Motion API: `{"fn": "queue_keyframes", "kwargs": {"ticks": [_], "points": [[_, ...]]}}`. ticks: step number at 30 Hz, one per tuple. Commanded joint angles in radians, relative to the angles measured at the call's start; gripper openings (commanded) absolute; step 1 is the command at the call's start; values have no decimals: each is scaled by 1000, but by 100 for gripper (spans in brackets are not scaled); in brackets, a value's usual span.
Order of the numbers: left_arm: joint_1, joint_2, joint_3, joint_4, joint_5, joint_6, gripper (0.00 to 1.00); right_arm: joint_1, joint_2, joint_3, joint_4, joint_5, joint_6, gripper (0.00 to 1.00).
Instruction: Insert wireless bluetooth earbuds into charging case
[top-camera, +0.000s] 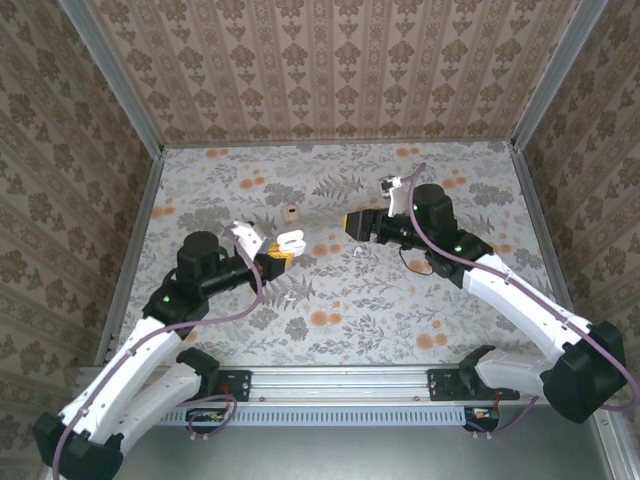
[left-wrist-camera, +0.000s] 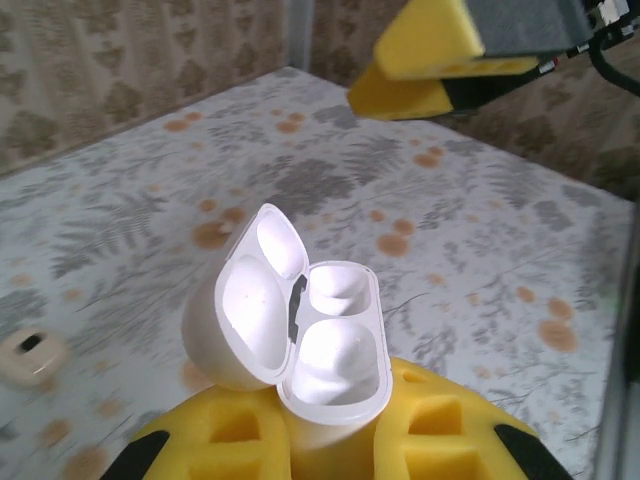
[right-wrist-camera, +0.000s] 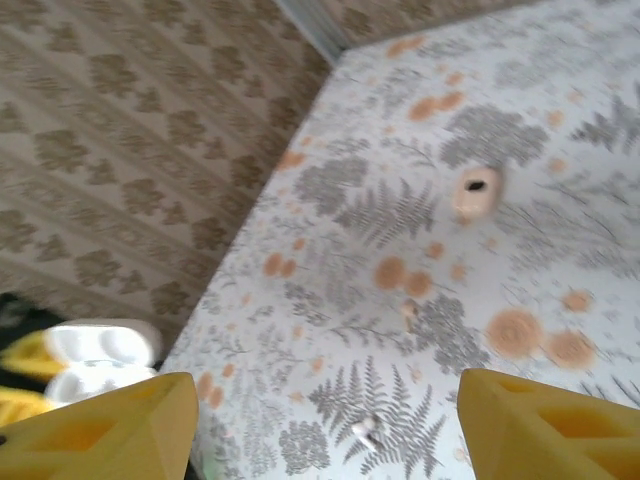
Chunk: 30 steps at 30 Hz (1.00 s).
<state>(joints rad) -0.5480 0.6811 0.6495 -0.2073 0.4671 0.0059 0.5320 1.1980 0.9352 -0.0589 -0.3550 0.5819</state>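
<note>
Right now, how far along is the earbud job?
Done: the charging case is open, clamped in the left gripper. In hand: nothing in the open right gripper. Left: two earbuds lie on the table; whether the case wells are filled is unclear.

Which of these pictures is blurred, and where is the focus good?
Right wrist view: whole picture smeared, the flowered table soft. Left wrist view: the open white rounded plastic charging case is sharp, the table behind it softer. Top view: even light, no glare.

In left pincer (left-wrist-camera: 335, 435), charging case (left-wrist-camera: 300, 340); on table (top-camera: 400, 310) near right pincer (top-camera: 356, 222), earbud (right-wrist-camera: 367, 430).
</note>
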Motion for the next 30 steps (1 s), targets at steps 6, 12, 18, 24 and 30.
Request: {"fn": "queue_keyframes", "kwargs": {"ticks": [6, 12, 18, 24, 30], "points": [[11, -285, -50, -249, -383, 15, 0, 232, 342, 139, -287, 243, -61, 65], [11, -444, -59, -362, -511, -10, 0, 358, 635, 417, -512, 281, -103, 60], [11, -570, -57, -439, -594, -42, 0, 449, 816, 629, -659, 313, -138, 55], [7, -600, -64, -457, -611, -63, 0, 475, 932, 766, -690, 280, -188, 34], [5, -600, -71, -457, -623, -68, 0, 476, 1034, 888, -696, 203, -228, 27]]}}
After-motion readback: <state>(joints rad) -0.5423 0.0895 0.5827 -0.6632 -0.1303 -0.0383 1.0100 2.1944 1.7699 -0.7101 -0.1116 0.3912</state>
